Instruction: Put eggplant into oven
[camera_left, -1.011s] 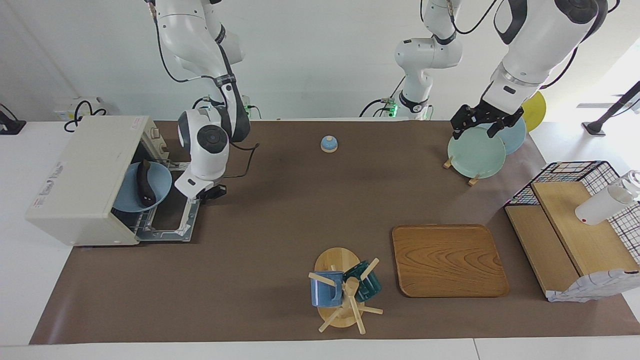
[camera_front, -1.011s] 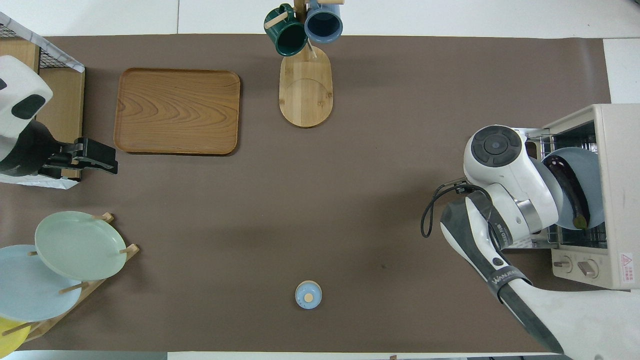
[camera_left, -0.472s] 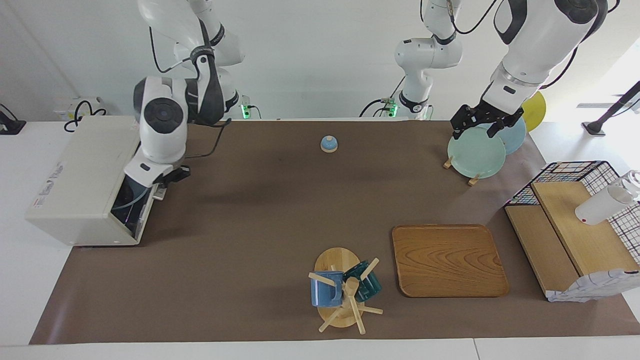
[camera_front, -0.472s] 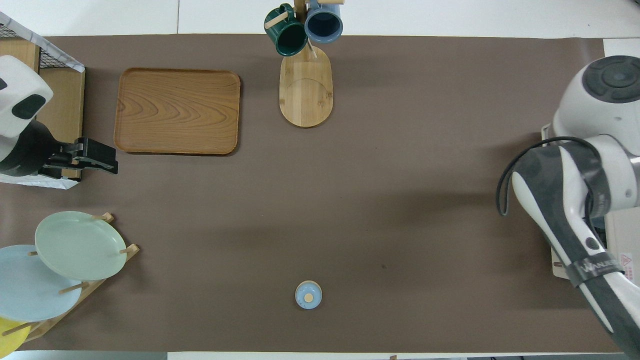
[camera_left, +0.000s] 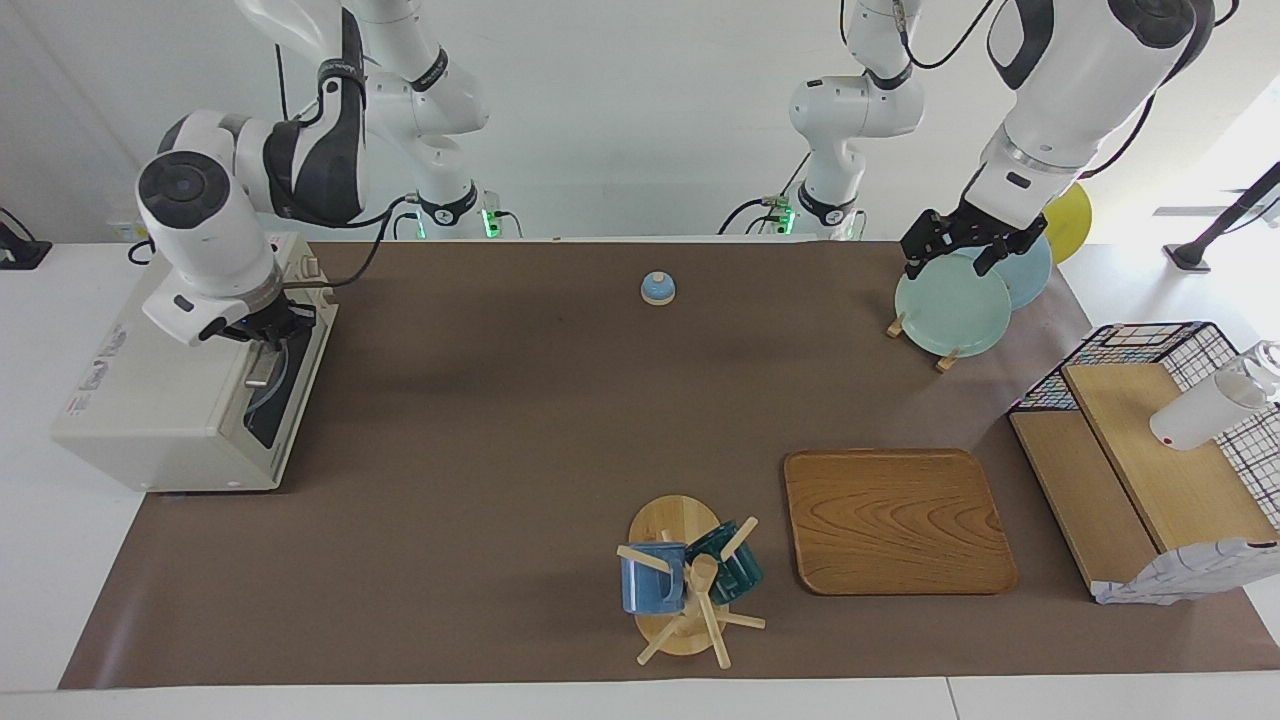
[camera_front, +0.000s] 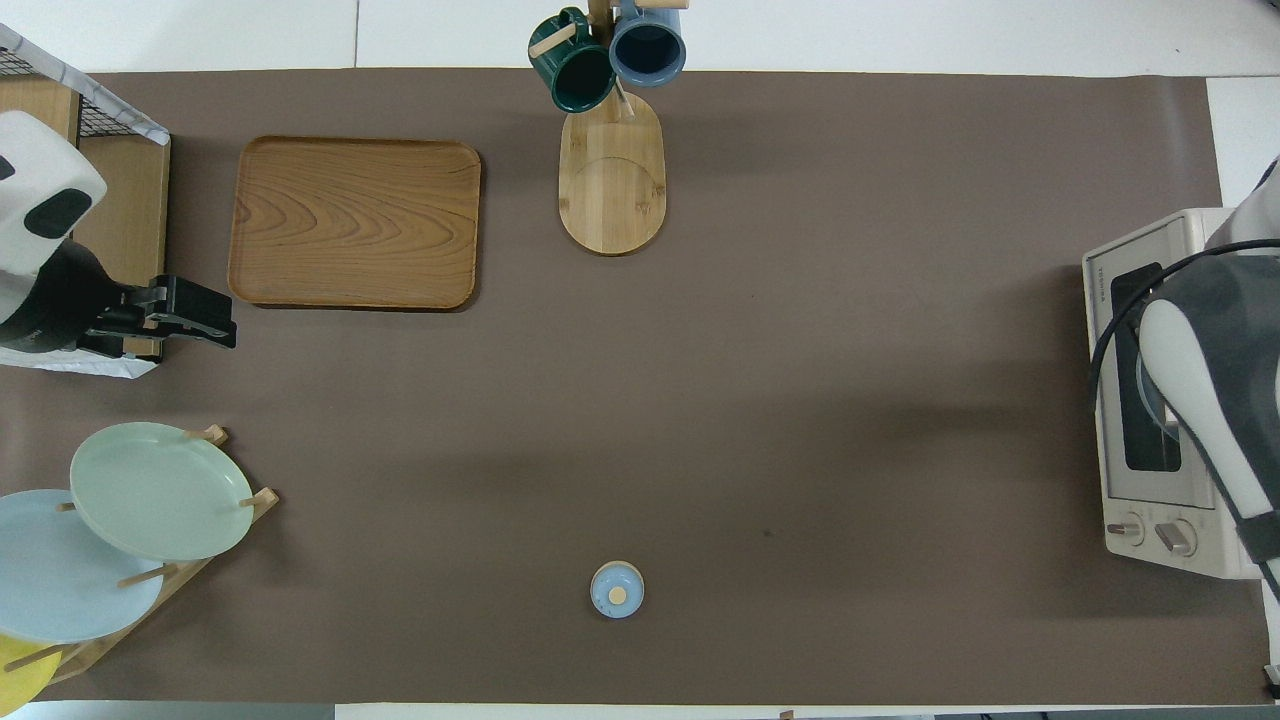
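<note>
Cream-white oven (camera_left: 165, 400) door shut, right gripper (camera_left: 272, 325) fingers together at its handle; left gripper (camera_left: 955, 250) fingers apart, waiting.

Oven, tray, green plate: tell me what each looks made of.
Oven: likely painted metal, matte cream casing with a dark glass door.
Tray: wood, visible grain, satin finish.
Green plate: probably glazed ceramic, possibly melamine; smooth, even pale surface.

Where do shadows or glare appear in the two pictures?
Facing view: bright daylight washes out the corner by the yellow plate; soft arm shadows cross the brown mat. Overhead view: a broad soft shadow darkens the mat beside the cream-white toaster oven; its dark door shows no glare.
</note>
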